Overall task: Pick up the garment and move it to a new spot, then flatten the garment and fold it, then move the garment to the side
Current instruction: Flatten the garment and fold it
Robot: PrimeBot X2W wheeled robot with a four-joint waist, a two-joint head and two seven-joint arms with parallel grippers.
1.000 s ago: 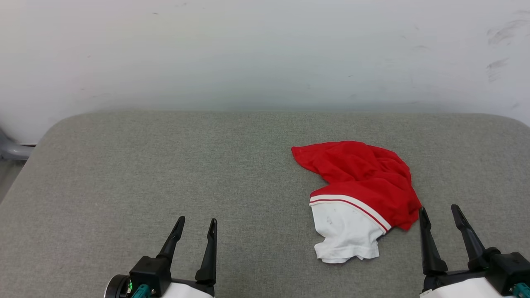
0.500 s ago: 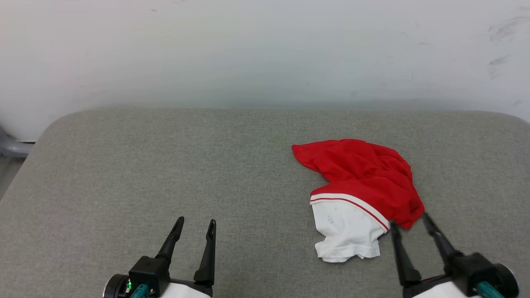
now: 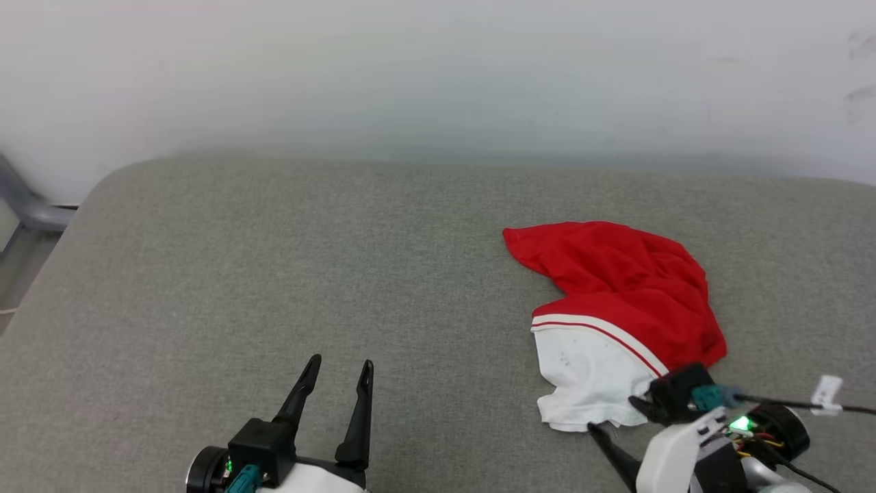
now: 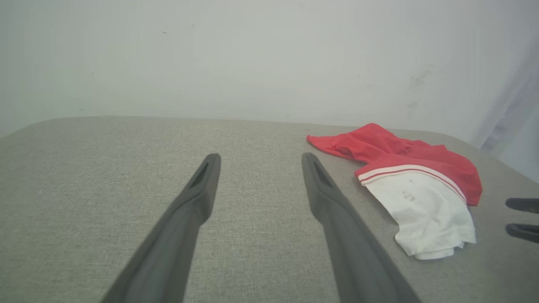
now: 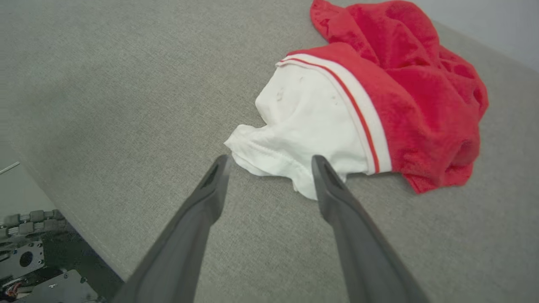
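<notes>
A: Garment (image 3: 616, 301)?
B: Crumpled on the right half of the grey desk (image 3: 274, 274). Red body toward the wall, white sleeve (image 5: 307, 122) toward the robot.
A: Right fingers (image 5: 337, 198)?
B: Spread wide, tips straddling the sleeve's near hem. Contact: cannot tell.
A: Left fingers (image 3: 357, 418)?
B: Also wide, over bare desk, well apart from garment, holding nothing.

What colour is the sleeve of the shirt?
The sleeve is white, with a thin red stripe; clearest in the right wrist view.
</notes>
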